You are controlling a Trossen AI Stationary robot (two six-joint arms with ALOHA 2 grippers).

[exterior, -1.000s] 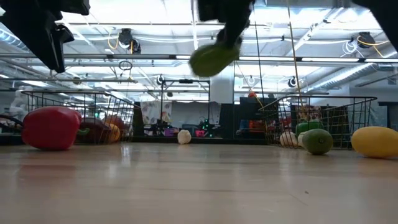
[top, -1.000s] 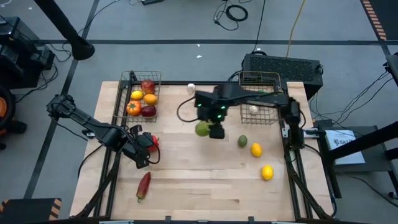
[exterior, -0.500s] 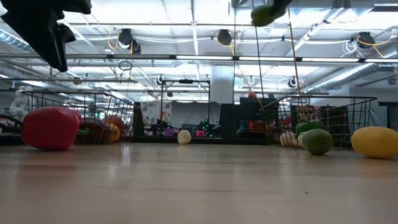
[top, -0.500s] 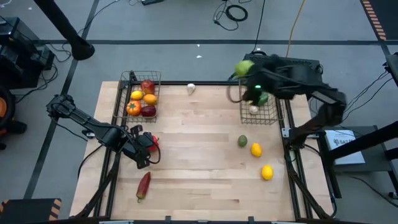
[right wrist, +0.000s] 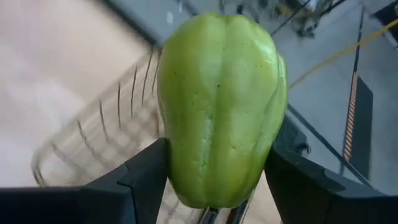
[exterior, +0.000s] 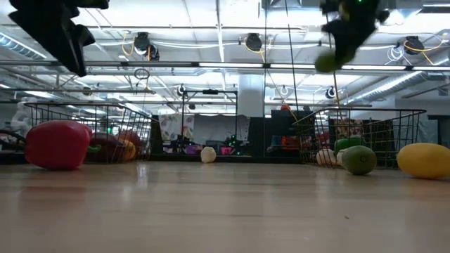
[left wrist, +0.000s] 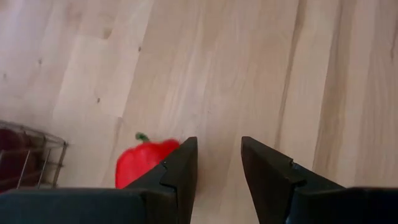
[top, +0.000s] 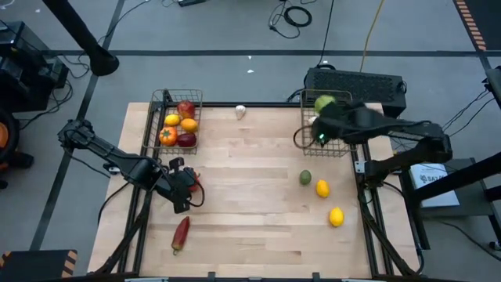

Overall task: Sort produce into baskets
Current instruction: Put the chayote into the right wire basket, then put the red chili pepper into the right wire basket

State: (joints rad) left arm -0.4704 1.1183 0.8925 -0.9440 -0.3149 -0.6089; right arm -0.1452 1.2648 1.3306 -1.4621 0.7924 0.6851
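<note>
Baskets: two (top: 178, 117) (top: 327, 133); lemons: three (top: 322, 188) (top: 336, 217); right end effector (right wrist: 217, 186) gripping green pepper (right wrist: 221, 106).

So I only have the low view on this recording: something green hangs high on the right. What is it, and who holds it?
Observer: A green pepper, clamped in the right gripper.
Operator: Is it over a basket?
Observer: Yes, over the right basket at the table's far side.
Operator: And the dark arm at top left?
Observer: The left gripper, open and empty, above the table beside the red pepper.
</note>
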